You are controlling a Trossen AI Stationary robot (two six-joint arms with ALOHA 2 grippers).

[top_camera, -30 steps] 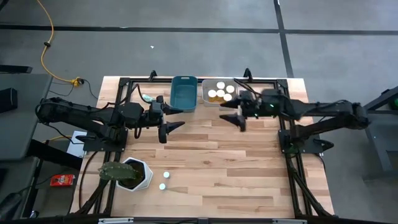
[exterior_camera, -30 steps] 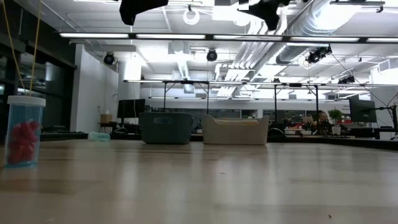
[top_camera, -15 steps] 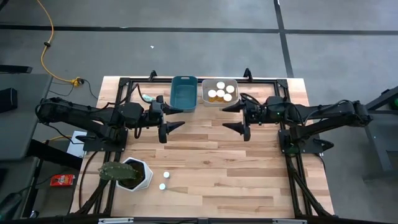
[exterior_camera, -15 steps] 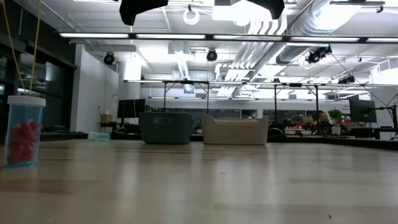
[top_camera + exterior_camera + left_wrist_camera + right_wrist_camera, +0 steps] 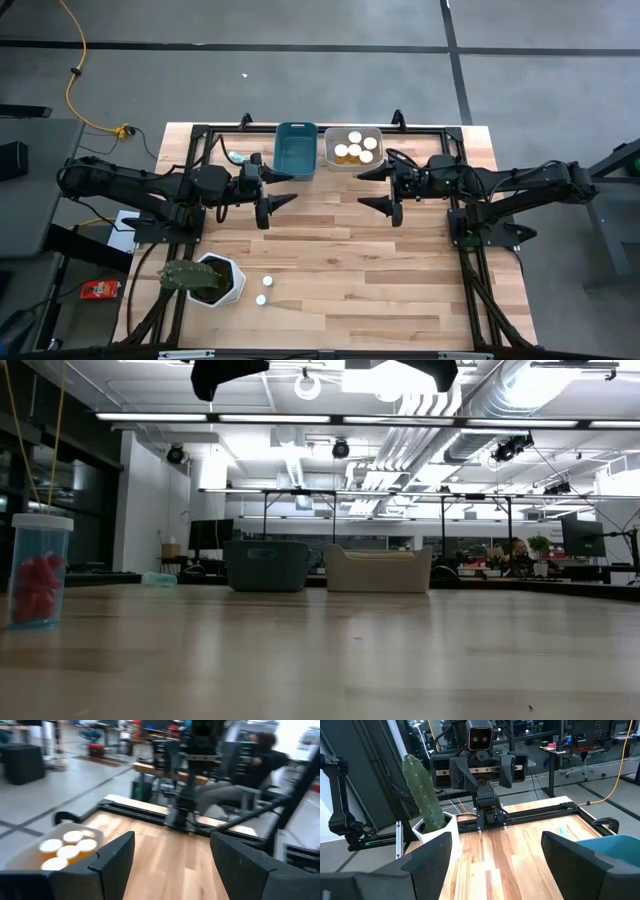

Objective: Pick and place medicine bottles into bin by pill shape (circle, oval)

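Left gripper: the left gripper [image 5: 272,202] is hovering above the table's middle-left, just in front of the teal bin [image 5: 296,147]; its jaws are standing released and carrying nothing.
Right gripper: the right gripper [image 5: 383,190] is hovering in front of the grey bin [image 5: 352,164]; its jaws are spread wide and carrying nothing.
Sorted stock: 5 medicine bottles [image 5: 355,147] are sitting caps-up in the grey bin; the teal bin is showing no bottle inside.
Remaining stock: 2 loose bottles [image 5: 264,290] are standing near the front-left edge, just beside the white hexagonal pot [image 5: 226,283] holding a cactus [image 5: 185,277].
Step in hand (judged): reaching for 1 loose bottle; the left arm is sitting nearer.
Approach advice: descend vertically over 1 cap, keeping the jaws wide enough to straddle it and clear of its neighbour.
Hazard: the pot and cactus are crowding the approach from the left.
Sorting check: pill shape is not readable here; the low view is showing red contents in 1 near bottle [image 5: 38,571].
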